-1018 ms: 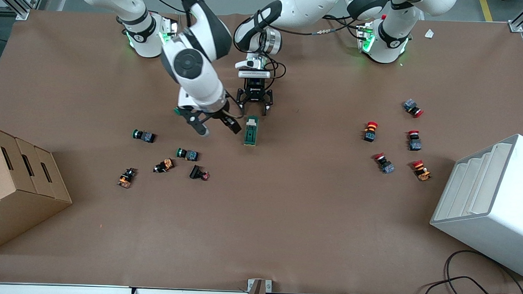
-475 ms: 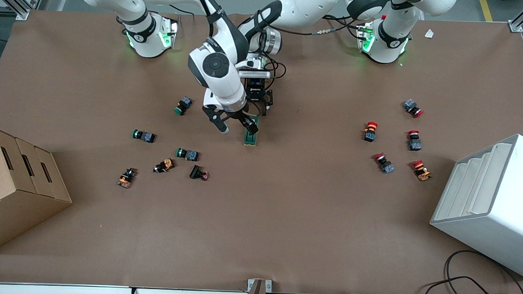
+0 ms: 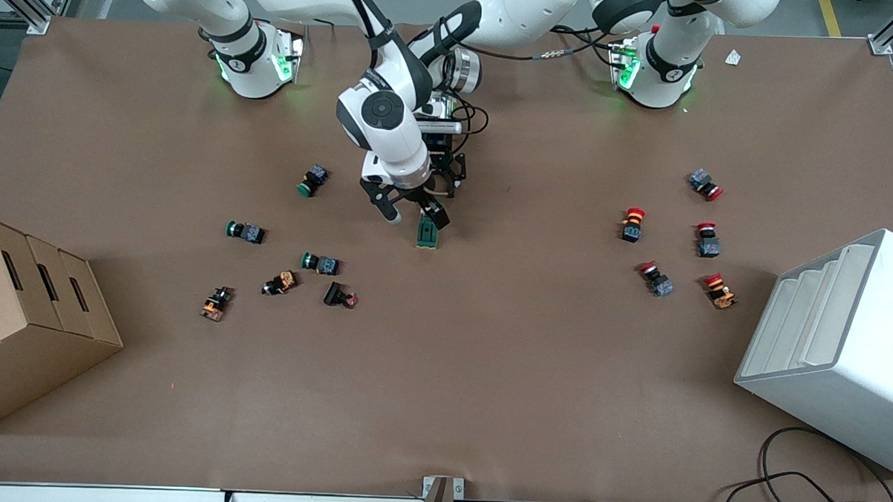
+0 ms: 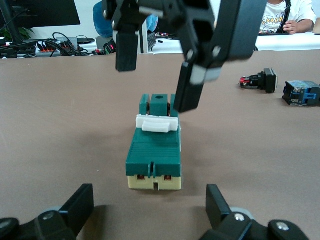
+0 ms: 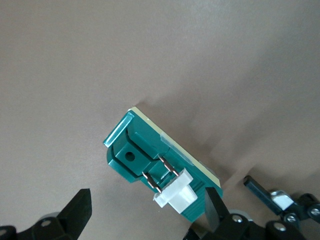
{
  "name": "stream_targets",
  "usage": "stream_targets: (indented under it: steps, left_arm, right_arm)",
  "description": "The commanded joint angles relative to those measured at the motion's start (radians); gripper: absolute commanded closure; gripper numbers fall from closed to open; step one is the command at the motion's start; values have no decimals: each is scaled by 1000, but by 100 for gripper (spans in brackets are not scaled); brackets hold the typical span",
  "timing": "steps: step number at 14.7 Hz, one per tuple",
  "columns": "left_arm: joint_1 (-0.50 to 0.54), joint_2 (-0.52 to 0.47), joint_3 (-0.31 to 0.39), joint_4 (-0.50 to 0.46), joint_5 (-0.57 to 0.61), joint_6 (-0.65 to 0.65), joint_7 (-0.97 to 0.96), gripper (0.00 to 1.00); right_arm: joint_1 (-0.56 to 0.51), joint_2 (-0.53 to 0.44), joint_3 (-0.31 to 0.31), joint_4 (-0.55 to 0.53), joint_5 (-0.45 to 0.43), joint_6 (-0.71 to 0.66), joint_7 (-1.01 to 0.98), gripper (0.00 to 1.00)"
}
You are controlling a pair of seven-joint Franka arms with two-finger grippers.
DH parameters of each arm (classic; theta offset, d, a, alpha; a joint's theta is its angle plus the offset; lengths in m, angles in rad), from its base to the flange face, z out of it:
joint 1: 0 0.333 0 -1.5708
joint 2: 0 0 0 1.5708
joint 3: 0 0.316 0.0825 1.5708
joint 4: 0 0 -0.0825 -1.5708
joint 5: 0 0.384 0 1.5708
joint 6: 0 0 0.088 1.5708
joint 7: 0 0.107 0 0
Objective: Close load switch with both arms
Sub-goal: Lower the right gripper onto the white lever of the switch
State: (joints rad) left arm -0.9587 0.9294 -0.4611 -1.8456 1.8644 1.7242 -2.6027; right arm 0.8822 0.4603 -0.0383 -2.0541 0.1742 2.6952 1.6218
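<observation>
On the brown desk (image 3: 487,356), at the upper middle of the frame, we keep both hands wide around the load switch (image 3: 428,232): left hand (image 3: 440,178) behind it, right hand (image 3: 414,213) over its white lever (image 4: 158,123).

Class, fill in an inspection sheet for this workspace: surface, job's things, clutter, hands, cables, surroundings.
Surface: brown table.
Job's things: load switch flat mid-table, white lever on top.
Clutter: green-capped push buttons toward the right arm's end; red-capped push buttons toward the left arm's.
Hands: right hand open over the switch; left hand open behind it.
Cables: black bundle at the table's front edge.
Surroundings: cardboard box, white bin.
</observation>
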Motion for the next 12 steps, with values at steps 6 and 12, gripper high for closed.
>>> stream_targets:
  steps: [6, 12]
  left_arm:
    - [-5, 26, 15, 0, 7, 2, -10, 1]
    - [-3, 26, 18, 3, 7, 2, -7, 1]
  right_arm:
    - [40, 43, -11, -6, 10, 89, 52, 0]
    - [43, 69, -11, 0, 10, 129, 53, 0]
